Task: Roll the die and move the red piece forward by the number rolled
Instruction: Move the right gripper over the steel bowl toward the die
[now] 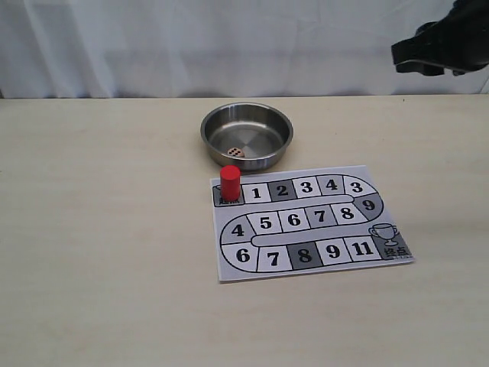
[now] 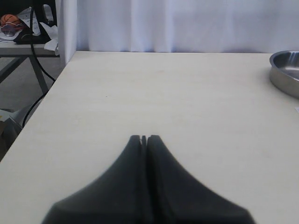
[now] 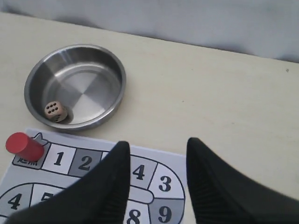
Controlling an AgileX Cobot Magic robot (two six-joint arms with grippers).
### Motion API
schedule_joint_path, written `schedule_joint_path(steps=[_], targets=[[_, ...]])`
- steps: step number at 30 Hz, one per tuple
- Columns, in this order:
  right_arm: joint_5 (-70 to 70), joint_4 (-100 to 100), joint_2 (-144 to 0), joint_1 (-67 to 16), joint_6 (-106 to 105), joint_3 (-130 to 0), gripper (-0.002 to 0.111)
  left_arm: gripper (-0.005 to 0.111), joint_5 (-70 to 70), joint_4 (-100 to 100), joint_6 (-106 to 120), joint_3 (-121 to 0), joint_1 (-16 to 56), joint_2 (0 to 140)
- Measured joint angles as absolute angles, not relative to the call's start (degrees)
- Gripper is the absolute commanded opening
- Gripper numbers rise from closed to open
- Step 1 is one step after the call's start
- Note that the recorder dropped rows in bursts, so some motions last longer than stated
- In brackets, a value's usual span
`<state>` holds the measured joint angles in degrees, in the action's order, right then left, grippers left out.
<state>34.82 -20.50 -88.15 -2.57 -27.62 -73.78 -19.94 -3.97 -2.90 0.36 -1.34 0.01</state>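
Note:
The die [image 1: 236,152] [image 3: 55,111] lies in a round steel bowl [image 1: 247,157] [image 3: 112,109], near the bowl's front wall, with a six-pip face up. The red piece [image 1: 230,183] [image 3: 24,146] stands upright on the start square at the top-left corner of the paper game board [image 1: 309,221] [image 3: 88,161]. My right gripper [image 3: 158,147] hangs open and empty high above the board's right part; it shows as a dark shape [image 1: 439,50] at the upper right. My left gripper [image 2: 144,138] is shut and empty over bare table, far left of the bowl [image 2: 286,71].
The board carries numbered squares and a trophy square [image 1: 388,238] at its lower right corner. In the left wrist view the table's left edge [image 2: 44,100] drops to a floor with cables and a side table. A white curtain [image 1: 229,38] backs the table.

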Motion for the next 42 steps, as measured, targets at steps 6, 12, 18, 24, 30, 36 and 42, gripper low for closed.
schedule_joint_path(steps=[6,12,18,24,30,36,42], targets=[[34.82,-20.87,-94.63,-8.10,-30.52,-79.02,0.045,0.000,-19.94,-3.97,-2.90,0.36,-1.34,0.01],[34.82,-21.51,-103.75,-11.17,-30.52,-86.46,0.065,0.000,-19.94,-3.97,-2.90,0.36,-1.34,0.01],[37.08,-23.91,-113.10,-11.97,-26.67,-96.73,0.065,0.000,-19.94,-3.97,-2.90,0.36,-1.34,0.01],[46.63,-24.87,-126.76,-14.44,-23.32,-115.05,0.065,0.000,-19.94,-3.97,-2.90,0.36,-1.34,0.01],[47.98,-24.98,-137.60,-19.14,-12.11,-126.20,0.065,0.000,-19.94,-3.97,-2.90,0.36,-1.34,0.01],[47.26,-22.08,-141.57,-19.59,1.46,-126.81,0.065,0.000,-19.94,-3.97,-2.90,0.36,-1.34,0.01],[47.26,-21.70,-141.83,-19.59,7.84,-126.81,0.052,0.000,-19.94,-3.97,-2.90,0.36,-1.34,0.01]])
